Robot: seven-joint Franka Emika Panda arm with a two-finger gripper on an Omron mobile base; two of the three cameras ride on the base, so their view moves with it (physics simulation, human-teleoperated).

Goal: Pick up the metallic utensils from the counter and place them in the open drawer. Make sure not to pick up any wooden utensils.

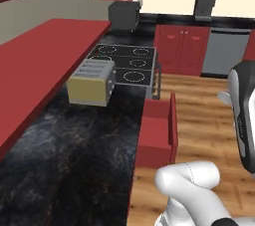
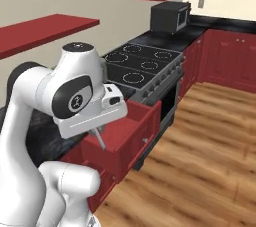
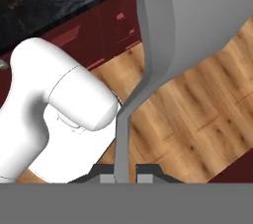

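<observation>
The gripper is clamped on a metallic utensil: in the hand view the two dark fingertips sit on either side of its thin grey handle, with a narrow gap between the right fingertip and the metal. From the fingers the handle runs straight out, bends slightly, then widens into a broad, smooth grey head that spreads far beyond the tips (so close to the camera that its full outline runs off the picture).

Beyond the fingers and past the utensil's head lies the wooden floor, and further out a band of dark red cabinetry with a strip of black marbled stone above it.

In the right base view the utensil shows as a slim grey stick hanging down from under the hand, tilted a little. Off to the side of the fingers is the open drawer, a shallow dark red box pulled out from the cabinet run; the utensil's lower end is over the floor, outside the drawer.

In the left base view the drawer stands out from the edge of a black marbled top. On that top, past the drawer, sit a cream toaster and then a stove.
</observation>
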